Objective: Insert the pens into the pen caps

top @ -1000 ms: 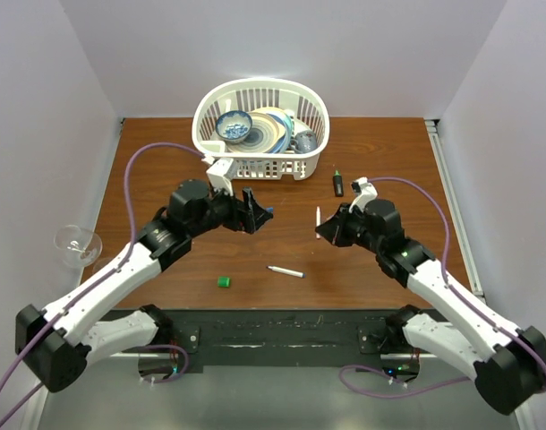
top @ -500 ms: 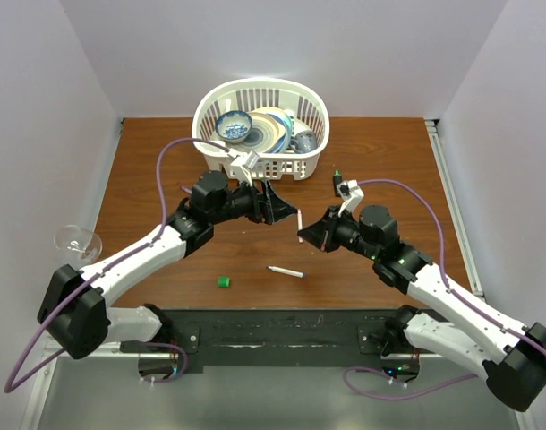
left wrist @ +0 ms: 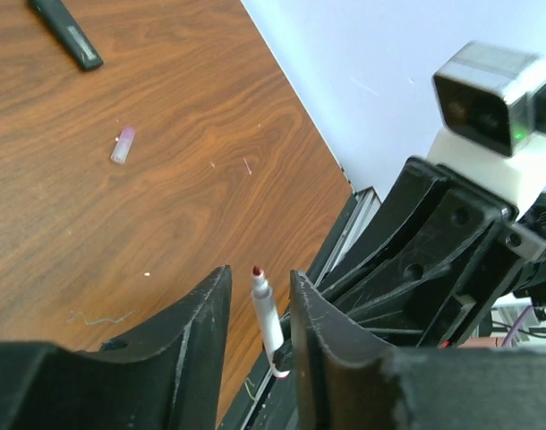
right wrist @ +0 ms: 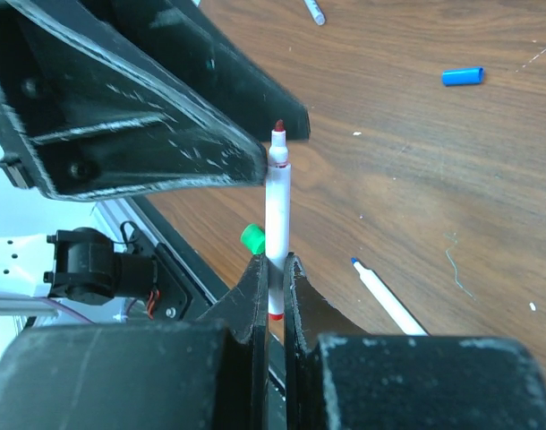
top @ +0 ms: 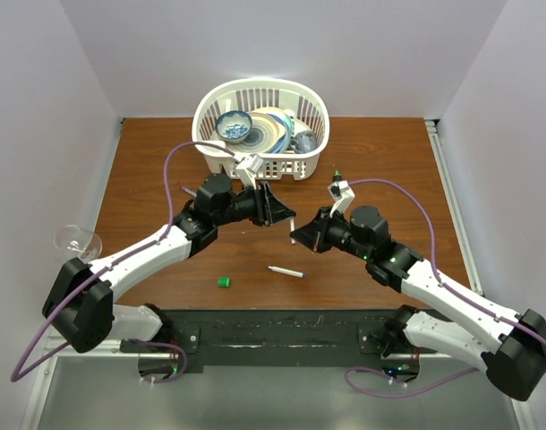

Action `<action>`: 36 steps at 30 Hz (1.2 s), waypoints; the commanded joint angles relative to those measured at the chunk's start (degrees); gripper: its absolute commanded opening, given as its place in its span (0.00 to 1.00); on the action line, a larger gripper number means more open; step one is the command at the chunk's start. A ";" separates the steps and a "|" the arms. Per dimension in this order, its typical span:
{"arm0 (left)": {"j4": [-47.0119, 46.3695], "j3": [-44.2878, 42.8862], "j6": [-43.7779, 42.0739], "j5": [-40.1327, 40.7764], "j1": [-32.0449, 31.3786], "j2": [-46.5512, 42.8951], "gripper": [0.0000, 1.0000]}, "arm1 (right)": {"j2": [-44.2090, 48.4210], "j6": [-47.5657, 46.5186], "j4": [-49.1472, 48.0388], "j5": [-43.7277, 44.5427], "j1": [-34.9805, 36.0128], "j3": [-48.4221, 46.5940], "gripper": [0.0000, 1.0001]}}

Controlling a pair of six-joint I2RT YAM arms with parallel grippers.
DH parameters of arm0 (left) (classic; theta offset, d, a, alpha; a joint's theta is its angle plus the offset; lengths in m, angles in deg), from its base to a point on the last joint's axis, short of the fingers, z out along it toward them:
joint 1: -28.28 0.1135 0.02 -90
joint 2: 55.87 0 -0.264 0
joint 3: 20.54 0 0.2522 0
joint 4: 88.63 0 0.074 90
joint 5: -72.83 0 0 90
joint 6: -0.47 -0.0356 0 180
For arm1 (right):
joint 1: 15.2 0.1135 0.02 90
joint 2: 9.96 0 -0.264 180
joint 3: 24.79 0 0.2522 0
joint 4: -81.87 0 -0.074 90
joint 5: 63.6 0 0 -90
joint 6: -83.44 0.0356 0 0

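Observation:
My right gripper [top: 300,236] [right wrist: 271,264] is shut on a white pen [right wrist: 277,197] with a red tip, held upright above the table. My left gripper [top: 284,215] [left wrist: 260,278] is open and empty; its fingers stand on either side of that pen's red tip [left wrist: 257,271]. A second white pen [top: 285,270] [right wrist: 385,296], blue-tipped, lies on the table. The green cap [top: 223,281] [right wrist: 252,238] sits near the front. The blue cap [right wrist: 461,76] lies on the wood. The black marker [top: 336,182] [left wrist: 67,34] lies by the basket. A small pale cap with a pinkish end [left wrist: 123,145] lies near it.
A white basket [top: 260,83] of dishes stands at the back middle. A clear glass [top: 76,242] lies off the table's left edge. A small white piece [right wrist: 314,10] shows at the top of the right wrist view.
Both grippers have moved toward each other over the table's middle. The right gripper has carried the pen left, and its tip now stands between the left gripper's open fingers.

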 commanded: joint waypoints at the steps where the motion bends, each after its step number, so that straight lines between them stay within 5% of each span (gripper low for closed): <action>1: -3.23 1.66 0.99 -2.41 -0.43 -0.01 0.36 | 0.32 0.55 -3.63 2.33 0.61 -2.27 0.00; 7: -3.58 2.46 1.25 -2.93 -0.43 -0.10 0.32 | -0.65 0.81 -4.50 2.33 0.78 -2.00 0.00; 13: -6.91 2.90 3.10 -5.66 -0.35 0.52 0.00 | -1.18 1.16 -5.12 1.10 1.22 -1.91 0.00; 18: -8.50 3.07 3.63 -7.15 -0.34 -0.18 0.00 | -0.39 1.60 -3.98 -1.18 1.13 -0.87 0.31; 21: -9.11 3.07 3.80 -7.24 -0.34 -1.06 0.00 | 0.58 2.21 -3.45 -1.27 1.13 0.36 0.34; 24: -9.81 3.16 4.24 -7.50 -0.43 -1.50 0.00 | 1.11 2.65 -3.97 -1.62 1.22 1.42 0.33; 29: -10.61 3.69 4.51 -8.03 -0.34 -2.03 0.00 | 2.16 3.09 -5.38 -1.62 1.13 2.30 0.07; 34: -8.95 3.16 3.02 -7.25 -0.34 -3.17 0.01 | 1.81 4.06 -7.93 -3.64 1.22 2.92 0.00; 36: -6.32 2.02 2.14 -4.63 -0.34 -3.61 0.20 | 1.81 4.32 -8.11 -3.47 1.22 3.01 0.00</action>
